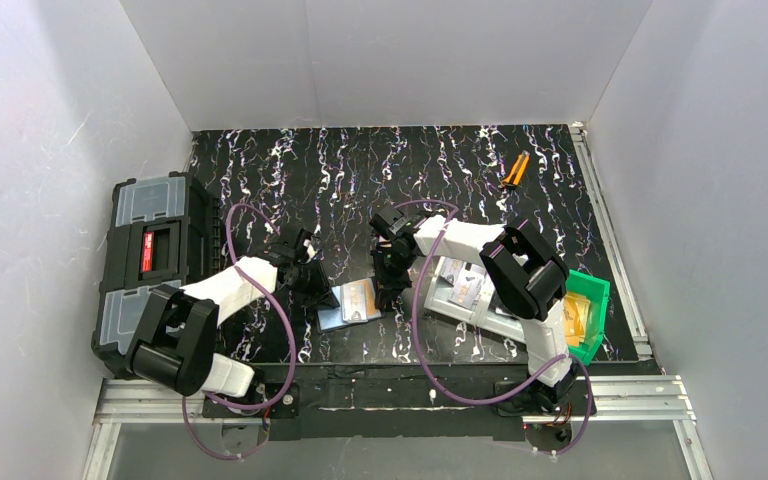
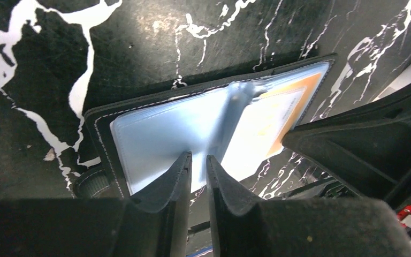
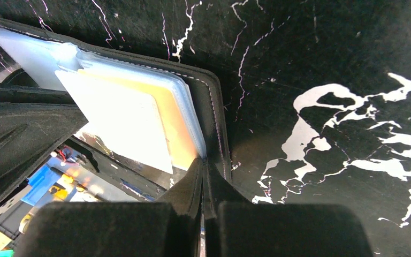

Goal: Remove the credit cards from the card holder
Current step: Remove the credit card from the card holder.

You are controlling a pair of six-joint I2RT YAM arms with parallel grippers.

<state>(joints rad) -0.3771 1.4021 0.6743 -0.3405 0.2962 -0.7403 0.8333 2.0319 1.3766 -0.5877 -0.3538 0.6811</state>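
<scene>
The black card holder (image 1: 348, 305) lies open on the marbled table between my two grippers. The left wrist view shows its blue-grey pockets (image 2: 155, 128), a middle leaf standing up, and an orange-tan credit card (image 2: 294, 91) in the right page. My left gripper (image 2: 198, 156) hovers over the holder's near edge, its jaws a narrow gap apart with nothing between them. In the right wrist view a pale card (image 3: 123, 118) lies over the orange-tan one (image 3: 179, 128). My right gripper (image 3: 203, 160) is shut, its tips pinched at the corner of the holder's (image 3: 215, 107) plastic pockets.
A big black toolbox (image 1: 150, 260) stands at the left table edge. A grey bin (image 1: 470, 290) and a green bin (image 1: 588, 310) sit under the right arm. A small orange-handled tool (image 1: 515, 170) lies far right. White walls surround the table.
</scene>
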